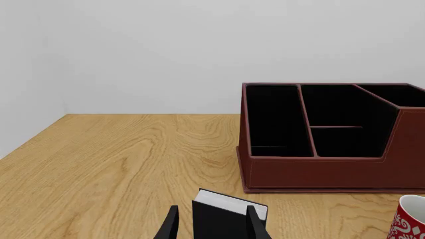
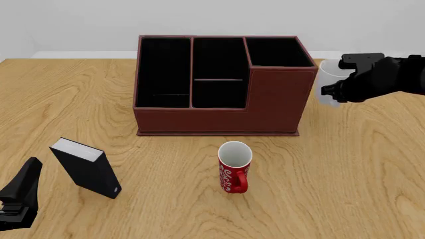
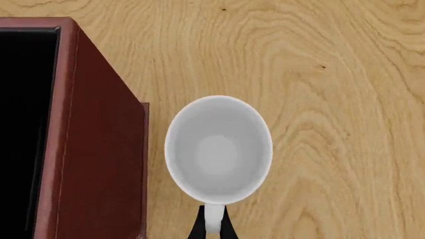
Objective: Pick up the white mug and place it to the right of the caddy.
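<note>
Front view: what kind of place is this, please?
Probably a simulated desk: a bare wooden table against blank grey walls, holding a caddy, a red mug and a black box.

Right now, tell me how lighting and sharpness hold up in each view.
Front view: even light, sharp, the white mug pale against the table. Right wrist view: crisp, no glare inside the mug. Left wrist view: the caddy compartments are pure black, detail lost.
</note>
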Action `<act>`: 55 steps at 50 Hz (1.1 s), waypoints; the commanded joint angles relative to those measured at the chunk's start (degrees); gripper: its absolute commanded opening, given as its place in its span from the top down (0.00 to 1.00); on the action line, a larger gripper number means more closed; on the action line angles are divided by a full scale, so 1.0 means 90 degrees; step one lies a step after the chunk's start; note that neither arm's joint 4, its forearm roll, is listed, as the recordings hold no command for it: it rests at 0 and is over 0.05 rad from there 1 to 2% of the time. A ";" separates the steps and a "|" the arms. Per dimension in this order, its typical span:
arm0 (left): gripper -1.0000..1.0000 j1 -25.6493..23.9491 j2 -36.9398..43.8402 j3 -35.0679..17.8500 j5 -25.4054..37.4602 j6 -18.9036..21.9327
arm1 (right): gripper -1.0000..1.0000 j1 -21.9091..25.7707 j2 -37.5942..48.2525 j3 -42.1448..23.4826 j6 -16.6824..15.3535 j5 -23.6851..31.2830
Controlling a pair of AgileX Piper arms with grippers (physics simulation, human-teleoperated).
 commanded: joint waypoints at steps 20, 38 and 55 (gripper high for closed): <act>0.00 0.0000 0.0000 0.0000 0.0000 0.0000 | 1.00 0.0187 0.0308 0.0353 0.0244 -0.0466; 0.00 0.0000 0.0000 0.0000 0.0000 0.0000 | 1.00 0.0195 0.0529 0.0603 0.0239 -0.0787; 0.00 0.0000 0.0000 0.0000 0.0000 0.0000 | 1.00 0.0249 0.0819 0.0698 0.0320 -0.1017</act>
